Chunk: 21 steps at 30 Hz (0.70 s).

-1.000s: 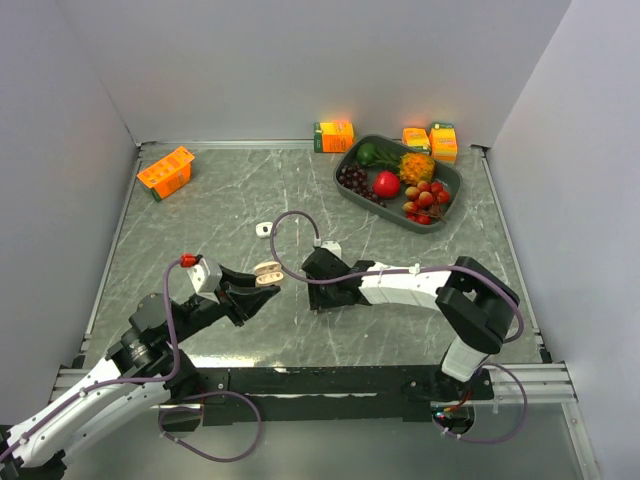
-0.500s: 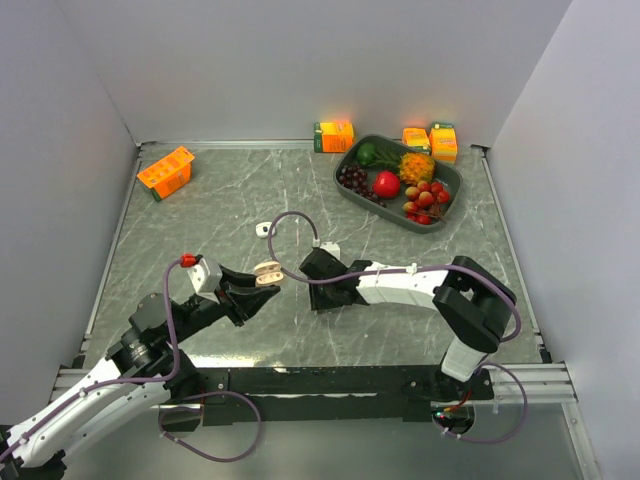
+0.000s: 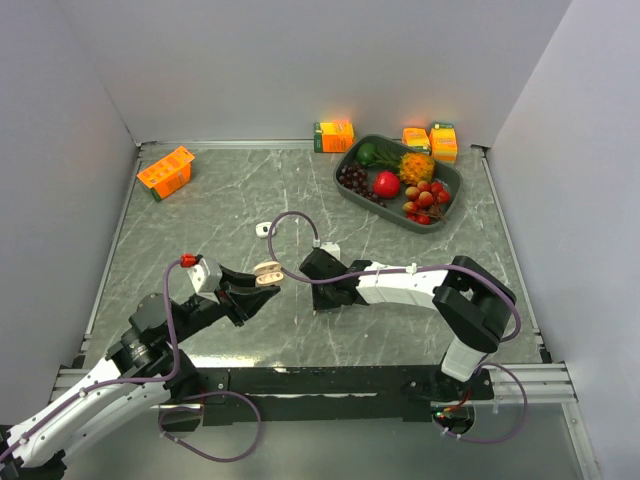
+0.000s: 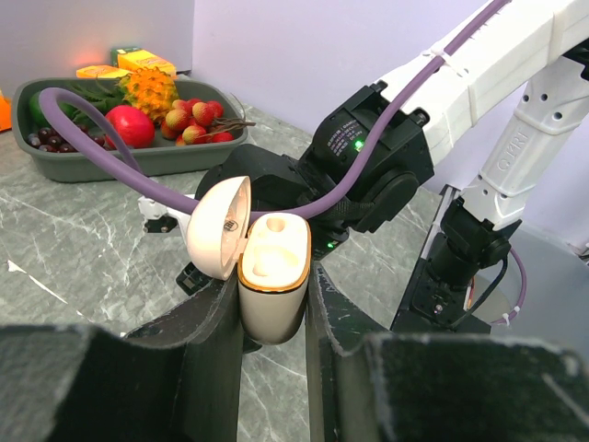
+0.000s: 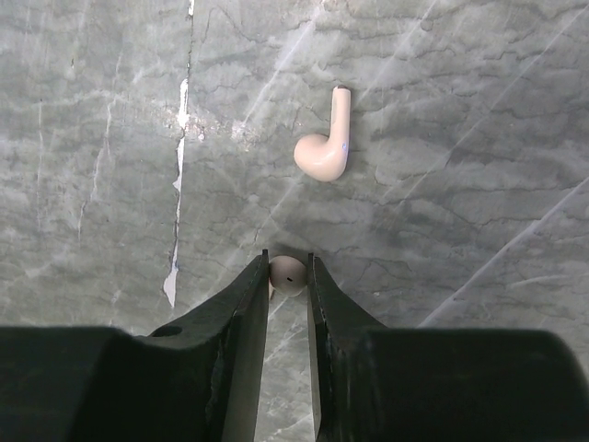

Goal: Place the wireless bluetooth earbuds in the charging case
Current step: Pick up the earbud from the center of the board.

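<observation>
My left gripper (image 4: 273,318) is shut on an open beige charging case (image 4: 273,287), lid (image 4: 219,226) swung to the back; the case shows in the top view (image 3: 267,273) held above the table. My right gripper (image 5: 287,269) is shut on a beige earbud (image 5: 287,274), pinched at its fingertips just above the marble table. A second beige earbud (image 5: 325,148) lies free on the table beyond the fingertips. In the top view the right gripper (image 3: 322,283) points down next to the left one. A small white case (image 3: 263,229) lies farther back. White earbuds are not visible.
A grey tray (image 3: 445,213) of toy fruit stands at the back right, with orange cartons (image 3: 334,135) behind it and another carton (image 3: 165,171) at the back left. A purple cable (image 3: 285,225) loops over the table's middle.
The right gripper has stayed in place; the left arm with the case has not moved.
</observation>
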### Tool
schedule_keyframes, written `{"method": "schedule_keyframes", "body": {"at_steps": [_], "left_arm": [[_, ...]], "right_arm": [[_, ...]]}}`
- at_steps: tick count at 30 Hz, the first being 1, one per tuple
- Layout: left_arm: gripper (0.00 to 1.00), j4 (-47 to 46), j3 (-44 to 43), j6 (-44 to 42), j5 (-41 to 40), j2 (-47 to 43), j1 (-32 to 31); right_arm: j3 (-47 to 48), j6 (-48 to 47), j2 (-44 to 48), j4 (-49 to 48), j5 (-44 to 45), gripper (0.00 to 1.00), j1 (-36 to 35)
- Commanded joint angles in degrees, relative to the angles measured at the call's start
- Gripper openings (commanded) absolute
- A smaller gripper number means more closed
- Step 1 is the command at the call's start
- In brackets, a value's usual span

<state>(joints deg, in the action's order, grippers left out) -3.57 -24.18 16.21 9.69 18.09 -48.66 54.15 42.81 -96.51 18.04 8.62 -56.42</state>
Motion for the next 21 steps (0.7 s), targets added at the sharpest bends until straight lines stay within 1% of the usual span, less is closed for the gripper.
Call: {"method": "schedule_keyframes", "body": {"at_steps": [1, 8, 14, 15, 21], "left_arm": [[0.01, -1.88, -0.51, 0.05, 0.41, -0.86, 0.15], [0.01, -1.88, -0.51, 0.14, 0.24, -0.95, 0.15], [0.01, -1.52, -0.6, 0.14, -0.02, -0.95, 0.15], [0.01, -1.52, -0.6, 0.14, 0.06, -0.95, 0.15], [0.01, -1.61, -0.51, -0.03, -0.2, -0.77, 0.15]], "right_arm": [[1.4, 1.14, 1.23, 1.56, 0.87, 0.2, -0.97], [1.92, 0.0, 2.55, 2.87, 2.36, 0.11, -0.79], [3.5, -4.39, 2.82, 4.37, 6.66, 0.04, -0.35], [3.77, -5.44, 2.99, 4.8, 7.11, 0.0, -0.09], [3.42, -8.35, 5.27, 4.63, 8.08, 0.0, 2.45]]}}
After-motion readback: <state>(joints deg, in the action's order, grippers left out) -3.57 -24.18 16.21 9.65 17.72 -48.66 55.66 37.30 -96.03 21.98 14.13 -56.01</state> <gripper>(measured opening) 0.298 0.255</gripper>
